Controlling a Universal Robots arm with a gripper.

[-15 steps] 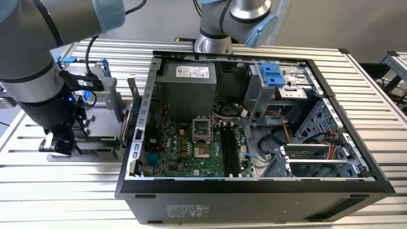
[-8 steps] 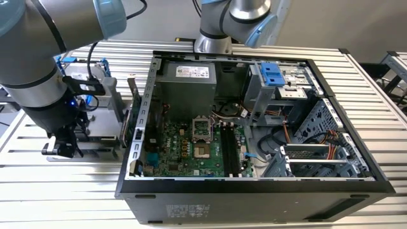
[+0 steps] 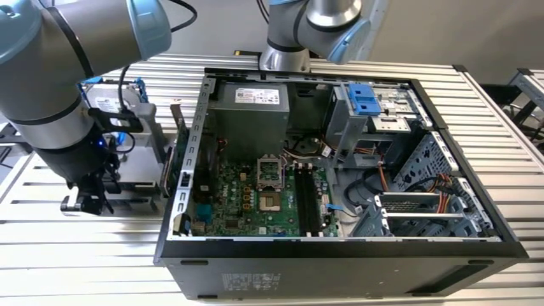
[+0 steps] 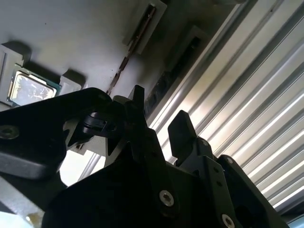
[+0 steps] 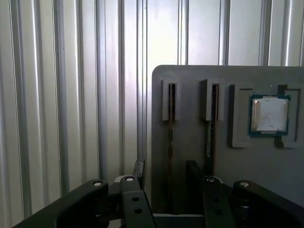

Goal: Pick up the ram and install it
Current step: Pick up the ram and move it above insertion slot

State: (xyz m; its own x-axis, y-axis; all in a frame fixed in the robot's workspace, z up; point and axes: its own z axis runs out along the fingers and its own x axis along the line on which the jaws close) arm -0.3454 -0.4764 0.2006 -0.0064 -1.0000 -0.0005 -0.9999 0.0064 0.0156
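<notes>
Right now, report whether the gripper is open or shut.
Open. In the first wrist view the gripper has its fingers apart, a gap between them.

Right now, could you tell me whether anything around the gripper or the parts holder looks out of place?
Nothing stands out. In the first wrist view the ram stands edge-on in its slot of the grey holder, the processor lies square in its recess, and the open gripper straddles the ram.

An open black computer case [image 3: 340,268] lies on a slatted metal table [image 3: 85,268], its green motherboard [image 3: 246,197] exposed. At the exterior view's left, just beside the case, a grey robot arm [image 3: 51,108] reaches down, its dark gripper [image 3: 85,203] low over a grey holder [image 3: 140,182].
</notes>
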